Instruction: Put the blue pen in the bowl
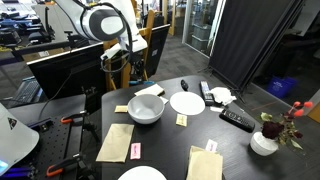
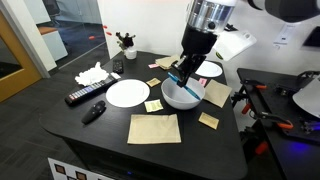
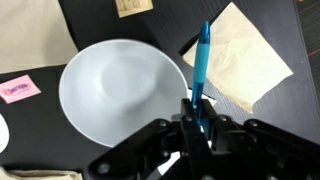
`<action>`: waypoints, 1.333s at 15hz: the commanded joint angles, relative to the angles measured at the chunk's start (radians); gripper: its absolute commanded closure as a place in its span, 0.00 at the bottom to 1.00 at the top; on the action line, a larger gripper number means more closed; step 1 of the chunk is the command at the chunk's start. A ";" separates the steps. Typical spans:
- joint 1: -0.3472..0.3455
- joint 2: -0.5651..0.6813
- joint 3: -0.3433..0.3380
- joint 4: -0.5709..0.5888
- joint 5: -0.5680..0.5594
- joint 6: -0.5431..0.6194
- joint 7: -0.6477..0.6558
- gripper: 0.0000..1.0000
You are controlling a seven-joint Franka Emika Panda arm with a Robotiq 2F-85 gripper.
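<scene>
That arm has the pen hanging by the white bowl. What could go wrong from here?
1. In the wrist view the blue pen sits near the rim of the bowl, not over its middle. If released here, it might strike the rim and bounce onto the table or the napkin.
2. The gripper pinches the pen near its middle, but it could still swing or slip out early.

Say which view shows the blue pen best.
Wrist view: the blue pen shows in part, clamped in the gripper at the bowl rim. In an exterior view the pen is a blue streak; above the bowl in an exterior view, it is too small to tell.
</scene>
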 commanded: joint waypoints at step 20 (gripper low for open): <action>-0.179 -0.083 0.040 0.021 0.096 -0.248 -0.341 0.00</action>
